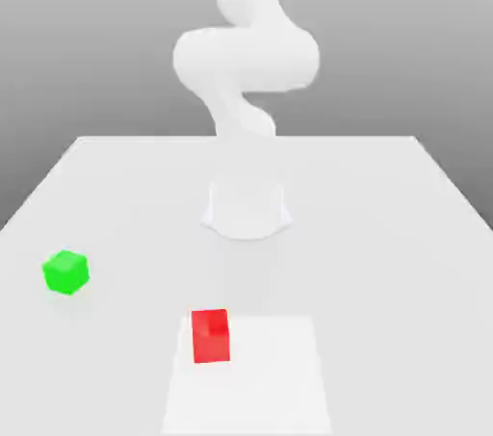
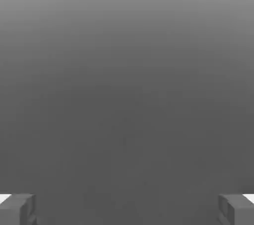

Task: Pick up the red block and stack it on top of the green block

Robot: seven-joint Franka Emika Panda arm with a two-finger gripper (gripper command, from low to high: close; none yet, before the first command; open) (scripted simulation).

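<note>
Red block [image 1: 210, 335] lies on table [image 1: 385, 232]; arm [image 1: 246, 59] raised; jaws spread wide, empty.

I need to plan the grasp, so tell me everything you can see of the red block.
The red block is a small, bright red cube with plain matte faces and no markings. It sits flat on the white table, near the front edge of the exterior view, resting on a slightly lighter square patch. One side face looks a shade darker. Nothing but the table touches it; the green block lies apart, toward the exterior view's left.
</note>
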